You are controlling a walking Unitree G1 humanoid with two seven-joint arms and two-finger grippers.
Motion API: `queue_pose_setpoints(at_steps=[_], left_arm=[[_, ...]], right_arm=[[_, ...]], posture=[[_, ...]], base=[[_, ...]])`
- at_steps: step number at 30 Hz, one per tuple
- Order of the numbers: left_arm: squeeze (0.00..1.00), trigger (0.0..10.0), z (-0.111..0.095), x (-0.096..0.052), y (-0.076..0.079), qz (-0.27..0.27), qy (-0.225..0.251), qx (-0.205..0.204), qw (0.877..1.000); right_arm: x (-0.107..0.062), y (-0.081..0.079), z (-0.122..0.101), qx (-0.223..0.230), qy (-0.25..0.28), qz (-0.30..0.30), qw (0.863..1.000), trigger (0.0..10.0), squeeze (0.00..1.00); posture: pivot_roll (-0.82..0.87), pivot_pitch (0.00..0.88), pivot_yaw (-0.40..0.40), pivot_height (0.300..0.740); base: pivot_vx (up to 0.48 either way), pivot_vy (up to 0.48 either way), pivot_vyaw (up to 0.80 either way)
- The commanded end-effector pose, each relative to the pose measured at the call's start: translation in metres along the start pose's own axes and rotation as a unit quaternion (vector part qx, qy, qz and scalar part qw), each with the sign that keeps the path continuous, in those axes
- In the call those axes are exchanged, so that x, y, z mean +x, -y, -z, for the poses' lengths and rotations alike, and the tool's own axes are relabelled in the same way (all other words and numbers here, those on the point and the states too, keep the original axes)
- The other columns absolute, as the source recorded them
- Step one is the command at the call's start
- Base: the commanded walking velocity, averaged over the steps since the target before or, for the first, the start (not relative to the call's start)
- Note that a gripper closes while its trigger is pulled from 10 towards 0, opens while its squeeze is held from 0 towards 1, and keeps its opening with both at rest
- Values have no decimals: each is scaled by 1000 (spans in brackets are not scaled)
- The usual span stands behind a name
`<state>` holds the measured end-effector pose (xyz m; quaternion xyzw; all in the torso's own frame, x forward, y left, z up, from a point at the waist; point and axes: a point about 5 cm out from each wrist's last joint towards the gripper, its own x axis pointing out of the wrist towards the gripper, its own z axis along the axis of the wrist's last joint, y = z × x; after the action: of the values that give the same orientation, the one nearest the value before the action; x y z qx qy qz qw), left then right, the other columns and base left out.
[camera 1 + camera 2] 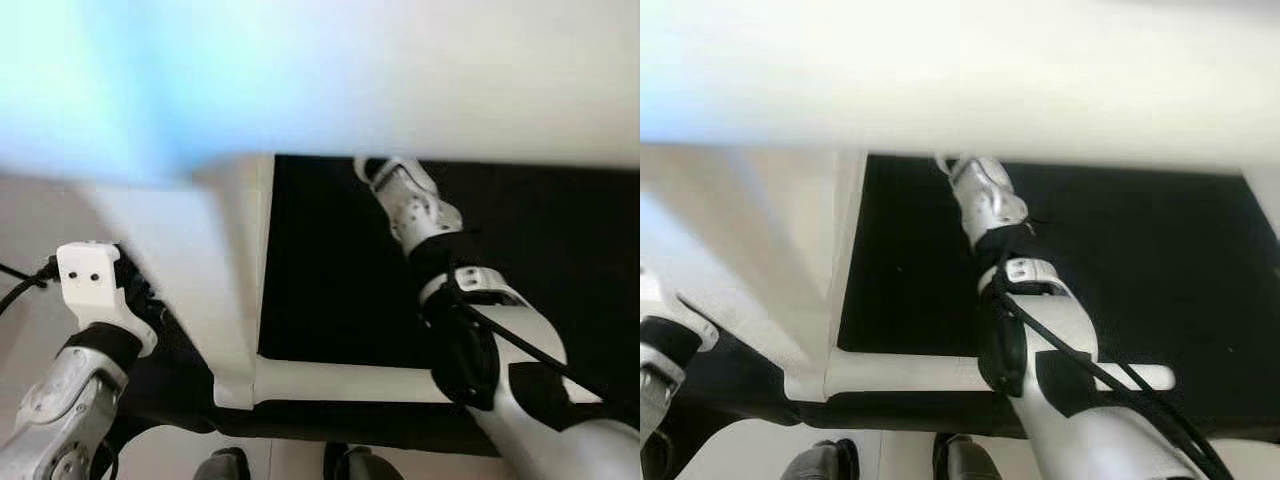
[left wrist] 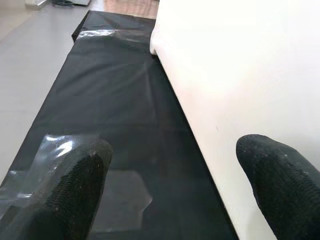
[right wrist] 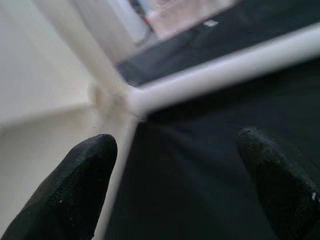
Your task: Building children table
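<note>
Left gripper point(image 2: 170, 192) seen with fingers point(image 2: 70, 190) spread apart, nothing held; black mat point(image 2: 115, 110) lies under and ahead of fingertips, clear tape patch point(image 2: 55, 150) beside one finger. White table panel point(image 2: 240, 85) runs close along other finger, edge resting on mat. Right gripper point(image 3: 175, 185) likewise released, empty; white frame tubes point(image 3: 220, 70) meet at corner joint point(image 3: 117, 100) just beyond fingertips, blurred. White table leg blocks upper head view.
</note>
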<state>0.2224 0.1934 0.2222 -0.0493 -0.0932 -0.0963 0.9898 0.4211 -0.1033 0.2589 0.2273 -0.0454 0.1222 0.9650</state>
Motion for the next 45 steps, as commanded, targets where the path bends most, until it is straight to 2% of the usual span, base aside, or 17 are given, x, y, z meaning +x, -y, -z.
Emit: queue_pose_setpoints(at_steps=[1,2,3,7,10,11,12,14,16,18,19,24,26,30,35,37,45], left_arm=[[0,10000,3,-1,-2,0,-16,1,1000],[0,10000,3,-1,-2,0,-16,1,1000],[0,10000,1,2,-2,5,-13,3,1000],[0,10000,1,4,-3,7,-14,11,1000],[0,10000,6,5,-10,-7,-30,29,999],[0,10000,6,5,-10,-7,-30,29,999],[0,10000,11,4,-15,-16,-40,35,998],[0,10000,11,4,-15,-16,-40,35,998],[0,10000,21,3,-24,-36,-62,41,997],[0,10000,26,1,-28,-43,-71,44,996],[0,10000,31,0,-32,-51,-81,44,994],[0,10000,46,-10,-41,-69,-111,33,991],[0,10000,56,-23,-43,-79,-131,14,988],[0,10000,68,-40,-39,-80,-158,3,984],[0,10000,72,-45,-34,-71,-167,6,983],[0,10000,73,-35,-22,-46,-158,26,986],[0,10000,70,-16,-12,-29,-158,36,986]], right_arm=[[-2,6,2,-16,-4,4,1000,10000,0],[-2,6,2,-16,-4,4,1000,10000,0],[-11,21,-1,-31,3,-5,1000,10000,0],[-24,35,-3,-37,10,-20,999,10000,0],[-50,52,-5,-49,22,-25,998,10000,0],[-50,52,-5,-49,22,-25,998,10000,0],[-62,59,-6,-55,26,-21,998,10000,0],[-62,59,-6,-55,26,-21,998,10000,0],[-87,72,-5,-69,34,-1,997,10000,0],[-97,76,-3,-69,35,9,997,10000,0],[-108,78,0,-73,30,14,997,10000,0],[-129,72,6,-89,20,-3,996,10000,0],[-141,62,-2,-96,33,-49,994,10000,0],[-161,58,-15,-103,36,-125,986,10000,0],[-172,60,-14,-126,12,-160,979,10000,0],[-172,73,-1,-162,-15,-107,981,10000,0],[-166,67,13,-128,-7,-65,990,10000,0]], posture=[[129,238,-64,740],[129,238,-64,740],[118,232,-61,740],[108,228,-58,740],[95,222,-52,740],[95,222,-52,740],[90,216,-47,740],[90,216,-47,740],[79,201,-34,740],[77,195,-30,740],[71,183,-22,740],[53,165,-9,740],[48,149,-1,740],[50,131,6,740],[51,121,8,740],[54,111,7,740],[60,95,12,740]], base=[[0,0,0],[0,0,0],[0,0,0],[0,0,0],[0,0,0],[0,0,0],[0,0,0],[0,0,0],[0,0,0],[0,0,0],[0,0,0],[0,0,0],[0,0,0],[0,0,0],[0,0,0],[0,0,0],[0,0,0]])
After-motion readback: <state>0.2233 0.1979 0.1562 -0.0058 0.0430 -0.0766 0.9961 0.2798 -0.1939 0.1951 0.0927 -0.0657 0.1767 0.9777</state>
